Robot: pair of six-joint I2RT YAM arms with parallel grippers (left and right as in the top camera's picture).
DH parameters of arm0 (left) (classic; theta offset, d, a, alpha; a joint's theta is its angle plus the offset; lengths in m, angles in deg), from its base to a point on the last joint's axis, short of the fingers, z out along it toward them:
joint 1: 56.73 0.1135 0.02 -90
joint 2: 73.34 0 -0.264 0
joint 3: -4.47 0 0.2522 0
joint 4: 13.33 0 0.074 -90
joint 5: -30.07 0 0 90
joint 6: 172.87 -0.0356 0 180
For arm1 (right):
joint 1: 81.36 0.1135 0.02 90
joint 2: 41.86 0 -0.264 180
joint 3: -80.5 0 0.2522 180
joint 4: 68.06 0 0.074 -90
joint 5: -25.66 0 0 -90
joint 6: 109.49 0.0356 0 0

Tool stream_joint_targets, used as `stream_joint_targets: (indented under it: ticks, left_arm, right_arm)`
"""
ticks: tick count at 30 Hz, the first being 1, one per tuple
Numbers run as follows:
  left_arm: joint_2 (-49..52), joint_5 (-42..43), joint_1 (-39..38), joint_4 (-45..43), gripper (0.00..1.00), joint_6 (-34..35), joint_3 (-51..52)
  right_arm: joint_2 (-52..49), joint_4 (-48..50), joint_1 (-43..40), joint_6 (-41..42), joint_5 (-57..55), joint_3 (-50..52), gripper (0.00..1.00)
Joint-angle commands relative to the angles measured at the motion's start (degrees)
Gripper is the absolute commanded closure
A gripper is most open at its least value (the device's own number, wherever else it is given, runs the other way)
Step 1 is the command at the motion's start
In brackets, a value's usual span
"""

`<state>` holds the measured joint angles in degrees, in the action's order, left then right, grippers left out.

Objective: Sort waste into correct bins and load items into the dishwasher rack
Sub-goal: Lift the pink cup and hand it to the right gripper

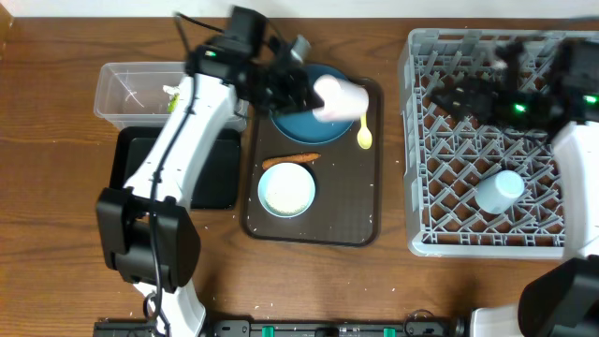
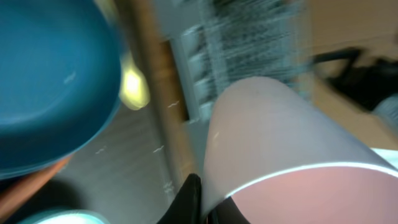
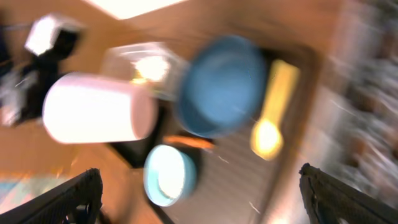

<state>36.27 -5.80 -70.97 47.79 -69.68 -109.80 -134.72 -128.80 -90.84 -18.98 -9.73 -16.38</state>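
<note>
As pink cup [image 1: 339, 97] blurs, plate [image 1: 299, 127] half hidden

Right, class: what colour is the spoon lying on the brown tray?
Yellow. The spoon shows most sharply in the overhead view.

Robotics lab bench set up like a kitchen: left arm [image 1: 182, 131] and right arm [image 1: 576, 150] at a wooden table [image 1: 47, 271] holding a dishwasher rack [image 1: 409, 140] and serving tray [image 1: 346, 197].

Pink cup [image 2: 280, 143]: fairly sharp, cut by bottom edge, left wrist view; dark blue plate [image 2: 50, 81]: cropped at left edge; dishwasher rack [image 2: 249, 37]: smeared, pegs indistinct.
</note>
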Motion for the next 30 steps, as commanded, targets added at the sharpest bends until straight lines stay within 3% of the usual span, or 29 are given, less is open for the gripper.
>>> stream_joint_targets:
  ticks: [1,8,14,23,30]
  left_arm:
    - [-0.24,19.34,1.92,-2.91,0.94,3.63,-0.61]
    - [-0.24,29.55,2.71,-3.82,0.94,3.67,-0.61]
    - [-0.24,35.91,2.71,-4.44,0.94,3.65,-0.61]
    - [-0.24,35.87,2.71,-4.37,0.94,3.63,-0.61]
    - [-0.24,35.87,2.71,-4.37,0.94,3.61,-0.59]
  right_arm:
    - [0.07,5.14,5.57,-1.20,13.42,-0.72,0.01]
    - [0.07,19.28,14.08,2.64,14.60,-0.72,0.01]
    - [0.07,23.93,18.14,2.64,14.38,-0.72,0.01]
    - [0.07,25.75,19.98,2.69,14.29,-0.72,0.26]
    - [0.07,30.62,19.23,4.96,17.05,-0.72,0.27]
